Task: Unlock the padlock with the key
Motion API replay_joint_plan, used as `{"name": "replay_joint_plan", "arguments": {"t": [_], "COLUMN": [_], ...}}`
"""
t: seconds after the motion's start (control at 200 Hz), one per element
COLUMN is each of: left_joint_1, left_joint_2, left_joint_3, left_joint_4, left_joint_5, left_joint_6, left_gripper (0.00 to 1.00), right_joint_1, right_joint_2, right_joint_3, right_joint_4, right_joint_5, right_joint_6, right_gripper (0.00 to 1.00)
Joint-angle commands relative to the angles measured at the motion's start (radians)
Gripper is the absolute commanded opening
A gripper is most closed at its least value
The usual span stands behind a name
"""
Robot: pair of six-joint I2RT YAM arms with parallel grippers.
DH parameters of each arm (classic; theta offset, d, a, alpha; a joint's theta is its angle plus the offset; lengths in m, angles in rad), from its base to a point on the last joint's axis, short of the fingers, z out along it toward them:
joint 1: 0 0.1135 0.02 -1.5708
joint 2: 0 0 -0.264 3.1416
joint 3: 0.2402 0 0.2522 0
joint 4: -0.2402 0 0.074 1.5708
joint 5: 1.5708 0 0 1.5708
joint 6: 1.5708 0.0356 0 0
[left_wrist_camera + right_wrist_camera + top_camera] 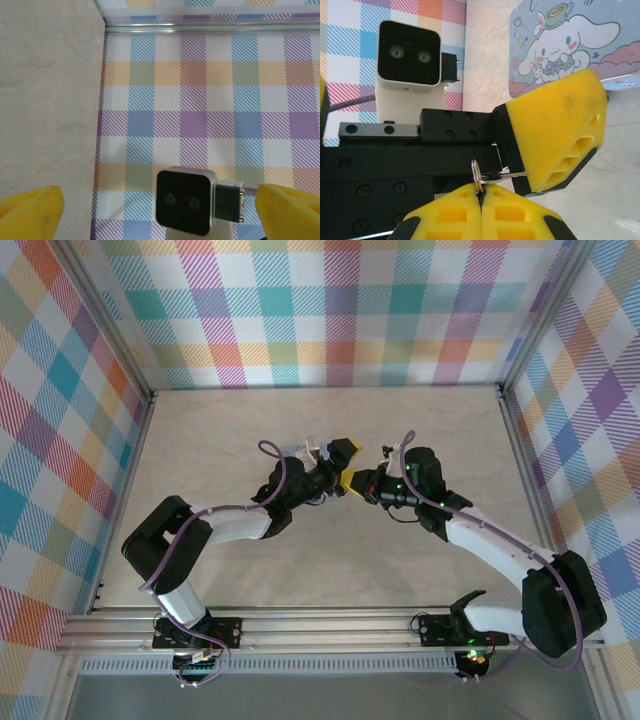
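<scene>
I bring the two arms together over the middle of the desk (350, 570), tip to tip, because the key (509, 175) is too small to work with from far away. The right gripper (480, 202) is pressed fully together, with no gap between its yellow fingers, and it pinches the key at the end where the little ring (476, 175) is. The thin shaft of the key sticks out sideways, toward one yellow finger (555, 130) of the left gripper (160, 210). Its tip is at the edge of that finger. I cannot tell if the two really touch.

The left gripper is spread wide. In its own wrist view the two yellow fingers stand at the far corners, and between them I see the camera (182, 207) of the other wrist and nothing grasped. The cartoon tin (565, 40) lies on the desk just behind the left gripper.

In my judgement the key is held this way, shaft free, so that it can enter the padlock. The grip on the ring end looks weak against twisting.
</scene>
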Motion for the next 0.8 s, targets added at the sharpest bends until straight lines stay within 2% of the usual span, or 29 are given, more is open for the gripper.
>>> {"name": "replay_joint_plan", "arguments": {"t": [0.0, 0.605, 0.795], "left_joint_1": [-0.014, -0.022, -0.023], "left_joint_2": [0.009, -0.003, -0.005], "left_joint_3": [0.025, 0.025, 0.024], "left_joint_4": [0.078, 0.061, 0.054], "left_joint_5": [0.01, 0.021, 0.021], "left_joint_6": [0.015, 0.016, 0.016], "left_gripper": [0.97, 0.92, 0.85], "right_joint_1": [0.006, 0.004, 0.003], "right_joint_2": [0.002, 0.004, 0.004], "right_joint_3": [0.026, 0.054, 0.054], "right_joint_4": [0.001, -0.109, -0.127], "right_joint_5": [0.027, 0.133, 0.144], "right_joint_6": [0.008, -0.015, -0.015], "right_gripper": [0.0, 0.0, 0.0]}}
